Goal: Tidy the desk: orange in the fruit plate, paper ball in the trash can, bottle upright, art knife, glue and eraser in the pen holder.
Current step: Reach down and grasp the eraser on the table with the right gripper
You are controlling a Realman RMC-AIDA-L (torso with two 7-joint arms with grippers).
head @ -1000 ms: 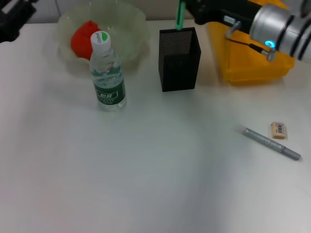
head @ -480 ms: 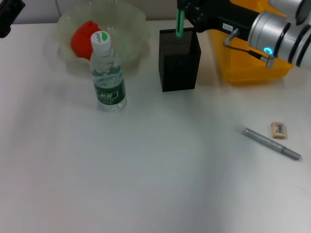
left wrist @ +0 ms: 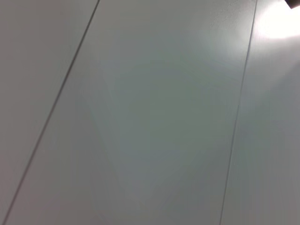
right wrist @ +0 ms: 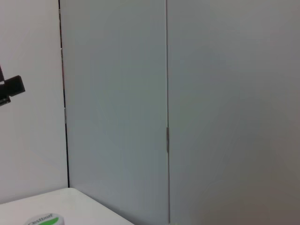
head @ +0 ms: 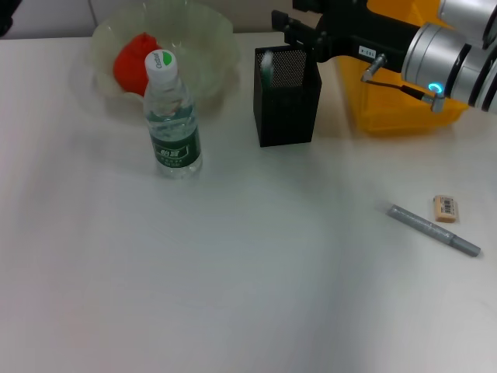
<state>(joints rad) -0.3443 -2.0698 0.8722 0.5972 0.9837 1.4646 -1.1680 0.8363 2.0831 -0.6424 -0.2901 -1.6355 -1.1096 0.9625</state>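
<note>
My right gripper (head: 297,29) hovers open just above the black mesh pen holder (head: 287,101). A green glue stick (head: 266,67) sits inside the holder, free of the fingers. The bottle (head: 173,116) stands upright, and its cap (right wrist: 44,219) also shows in the right wrist view. The orange (head: 134,62) lies in the pale-green fruit plate (head: 213,35). Near the right edge of the table, the beige eraser (head: 445,208) rests beside the grey art knife (head: 433,230). The yellow trash can (head: 392,97) stands behind my right arm. The paper ball is out of view. My left gripper (head: 6,14) barely shows at the far left corner.
The white desk (head: 233,272) spreads wide in front of the bottle and holder. My right forearm (head: 443,50) crosses over the trash can. The left wrist view shows only a pale panelled wall (left wrist: 150,112).
The green glue stick dropped from my right gripper into the pen holder as the gripper moved down and left. My left arm drew further out at the far left corner.
</note>
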